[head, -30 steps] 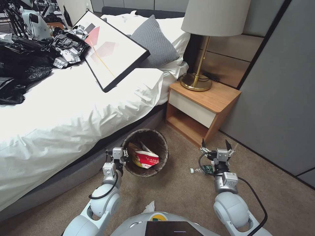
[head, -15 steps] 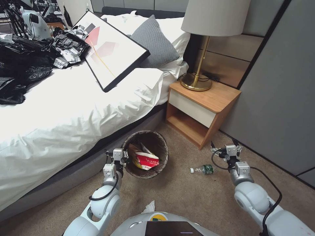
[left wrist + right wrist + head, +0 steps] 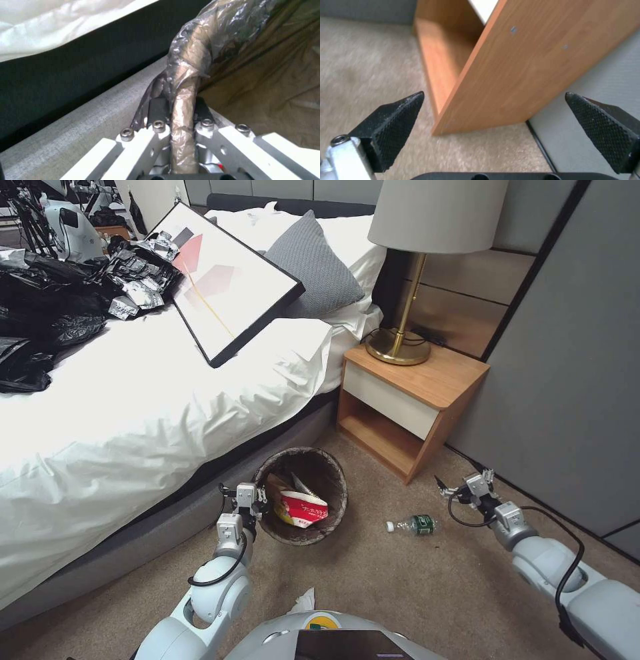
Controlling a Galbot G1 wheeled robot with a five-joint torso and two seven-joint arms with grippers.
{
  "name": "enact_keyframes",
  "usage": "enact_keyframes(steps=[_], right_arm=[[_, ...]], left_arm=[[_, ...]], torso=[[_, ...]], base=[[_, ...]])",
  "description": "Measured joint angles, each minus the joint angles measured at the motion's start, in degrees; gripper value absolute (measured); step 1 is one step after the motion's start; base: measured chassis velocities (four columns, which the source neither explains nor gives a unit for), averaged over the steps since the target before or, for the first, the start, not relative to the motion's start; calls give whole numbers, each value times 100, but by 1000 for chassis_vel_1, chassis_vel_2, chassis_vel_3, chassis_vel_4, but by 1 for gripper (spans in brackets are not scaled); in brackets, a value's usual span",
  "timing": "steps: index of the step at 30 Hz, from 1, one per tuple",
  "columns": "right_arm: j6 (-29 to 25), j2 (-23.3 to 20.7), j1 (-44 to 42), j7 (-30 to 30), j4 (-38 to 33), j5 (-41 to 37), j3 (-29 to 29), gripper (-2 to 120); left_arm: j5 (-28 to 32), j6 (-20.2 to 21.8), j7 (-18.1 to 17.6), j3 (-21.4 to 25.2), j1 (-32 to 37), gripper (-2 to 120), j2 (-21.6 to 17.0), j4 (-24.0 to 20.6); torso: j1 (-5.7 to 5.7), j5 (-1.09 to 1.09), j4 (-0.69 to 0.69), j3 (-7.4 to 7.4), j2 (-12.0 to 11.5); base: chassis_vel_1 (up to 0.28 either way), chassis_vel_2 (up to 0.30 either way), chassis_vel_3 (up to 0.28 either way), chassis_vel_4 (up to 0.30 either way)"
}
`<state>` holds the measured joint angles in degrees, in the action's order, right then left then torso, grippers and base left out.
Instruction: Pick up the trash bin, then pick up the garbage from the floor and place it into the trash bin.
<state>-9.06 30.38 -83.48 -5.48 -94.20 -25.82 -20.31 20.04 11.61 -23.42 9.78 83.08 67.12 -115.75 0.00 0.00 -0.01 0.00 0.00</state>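
Observation:
The trash bin [image 3: 341, 488], round and lined with a dark bag, stands on the floor [image 3: 400, 587] beside the bed. My left gripper [image 3: 257, 499] is shut on its left rim; in the left wrist view the fingers [image 3: 156, 110] pinch the bag-covered rim [image 3: 186, 82]. A red-white carton [image 3: 303, 510] and scraps lie inside. Of the garbage, a clear plastic bottle [image 3: 413, 525] lies on the carpet right of the bin and a crumpled tissue [image 3: 303, 601] lies near my base. My right gripper [image 3: 461, 485] hangs open right of the bottle, near the wall; its fingertips [image 3: 403, 110] are wide apart.
A wooden nightstand [image 3: 413, 400] with a brass lamp [image 3: 400, 340] stands behind the bottle; its side panel [image 3: 520, 62] faces my right gripper. The bed [image 3: 133, 433] borders the bin on the left, carrying a framed picture [image 3: 227, 280] and black bags [image 3: 47, 313]. A grey wall [image 3: 567, 380] bounds the right.
My right arm has swung out to the right, away from the bottle and toward the wall, uncovering the bottle. The left gripper and the bin have shifted slightly right.

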Motion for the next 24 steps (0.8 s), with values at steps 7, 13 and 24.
enact_keyframes(steps=[7, 13, 24], right_arm=[[-146, -176, 107, 497, 325, -49, 132, 100], [-412, -290, 196, 1142, 710, -1, 236, 100], [-983, -172, 872, 2550, 1519, 37, 787, 100]], left_arm=[[15, 1, -1, -37, -36, 2, -10, 14], [38, 3, -2, -56, -65, 2, -41, 25], [51, 9, -8, -75, -103, 2, -59, 39]], torso=[[0, 0, 2, 0, 0], [0, 0, 0, 0, 0], [0, 0, 0, 0, 0]], base=[[0, 0, 0, 0], [0, 0, 0, 0], [0, 0, 0, 0]])
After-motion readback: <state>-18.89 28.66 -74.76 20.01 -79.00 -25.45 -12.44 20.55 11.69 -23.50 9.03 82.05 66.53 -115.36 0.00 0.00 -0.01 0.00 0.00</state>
